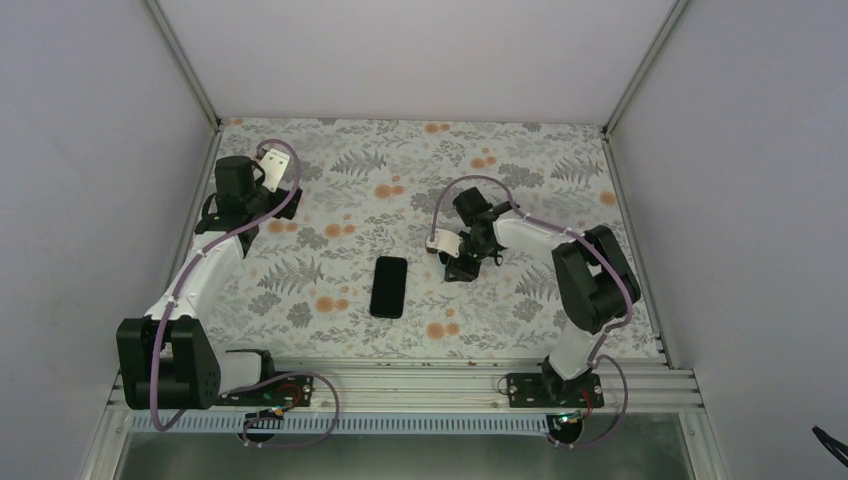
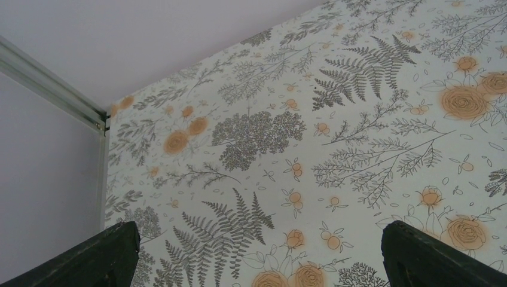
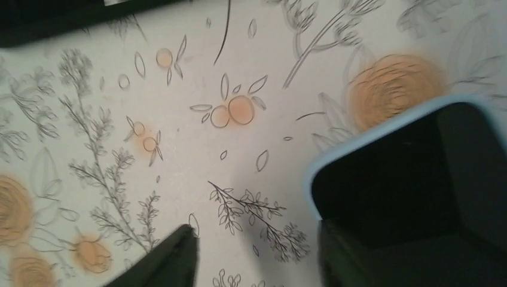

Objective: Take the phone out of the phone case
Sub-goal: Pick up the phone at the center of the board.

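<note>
Where phone (image 1: 389,287) lies, floral tbl (image 1: 330,200), walls (image 1: 400,50) prob. white

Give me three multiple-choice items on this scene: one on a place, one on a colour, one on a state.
1. Where does the phone lie?
A. Flat on the table, near its middle
B. In a drawer
C. Leaning on the back wall

2. What colour is the rim of the phone case?
A. Red
B. Light blue
C. Green

3. How do the jaws of the left gripper stand?
A. Shut on the phone
B. Shut on nothing
C. Open, with nothing between them

Key: 1 A, the top view shows it flat there; 2 B, the right wrist view shows a pale blue rim; 3 C, the left wrist view shows only bare table between them.
</note>
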{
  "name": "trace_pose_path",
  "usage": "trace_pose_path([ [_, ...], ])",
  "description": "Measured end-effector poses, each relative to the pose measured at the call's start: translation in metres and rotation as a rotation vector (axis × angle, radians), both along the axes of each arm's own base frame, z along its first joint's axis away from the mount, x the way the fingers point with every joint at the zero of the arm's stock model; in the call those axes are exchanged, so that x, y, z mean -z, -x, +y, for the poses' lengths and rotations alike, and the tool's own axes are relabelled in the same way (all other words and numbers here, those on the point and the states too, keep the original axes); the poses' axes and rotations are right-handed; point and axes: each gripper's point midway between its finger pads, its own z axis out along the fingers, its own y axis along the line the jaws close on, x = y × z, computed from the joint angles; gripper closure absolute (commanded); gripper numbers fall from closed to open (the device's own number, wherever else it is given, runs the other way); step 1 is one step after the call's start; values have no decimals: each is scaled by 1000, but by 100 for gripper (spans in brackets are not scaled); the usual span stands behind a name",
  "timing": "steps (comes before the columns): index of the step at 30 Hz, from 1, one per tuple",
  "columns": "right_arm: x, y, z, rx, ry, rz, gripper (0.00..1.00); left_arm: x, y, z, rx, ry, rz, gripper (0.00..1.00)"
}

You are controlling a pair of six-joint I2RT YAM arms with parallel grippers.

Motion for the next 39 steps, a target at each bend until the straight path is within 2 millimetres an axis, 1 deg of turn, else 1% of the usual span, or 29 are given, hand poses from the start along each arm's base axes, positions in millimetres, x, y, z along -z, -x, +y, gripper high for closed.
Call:
trace_pose_path([
  [1, -7, -1, 1, -8, -11, -6, 31, 0, 0, 0, 0, 0, 0, 0],
  [3, -25, -5, 3, -29, -33, -47, 28, 2, 1, 0, -2, -1, 2, 0],
  [5, -46, -8, -1, -54, -53, -110, 21, 7, 3, 0, -1, -1, 10, 0],
  [6, -56, -9, -4, -71, -61, -144, 16, 9, 5, 0, 0, -1, 15, 0],
  [8, -69, -14, -14, -112, -68, -202, 11, 12, 6, 0, 2, 0, 21, 0],
  [9, -71, -17, -19, -123, -62, -224, 10, 12, 7, 0, 1, 0, 22, 0],
  [10, -71, -21, -27, -137, -50, -246, 1, 13, 7, 0, -2, 0, 21, 0],
  [13, -64, -33, -46, -170, -13, -258, 0, 11, 6, 3, -15, -7, 11, 0],
  [15, -58, -43, -54, -215, -3, -244, 0, 9, 5, 5, -27, -12, 3, 0],
  [17, -54, -59, -57, -266, -2, -249, 0, 8, 4, 6, -35, -16, -3, 0],
  [19, -50, -68, -60, -300, 2, -258, 0, 7, 6, 8, -40, -20, -8, 0],
  [25, -33, -85, -58, -386, 20, -219, 0, 12, 9, 10, -51, -26, -6, 0],
  [27, -25, -86, -59, -401, 28, -204, 0, 15, 10, 10, -53, -28, -2, 0],
  [30, -17, -81, -61, -416, 33, -167, 0, 16, 10, 11, -55, -30, 0, 0],
  [33, -16, -82, -60, -423, 32, -140, 0, 16, 10, 11, -56, -30, -3, 0],
  [36, -17, -87, -58, -427, 31, -147, 0, 15, 9, 11, -56, -30, -7, 0],
  [39, -16, -88, -59, -430, 34, -147, 0, 14, 8, 11, -56, -30, -15, 0],
])
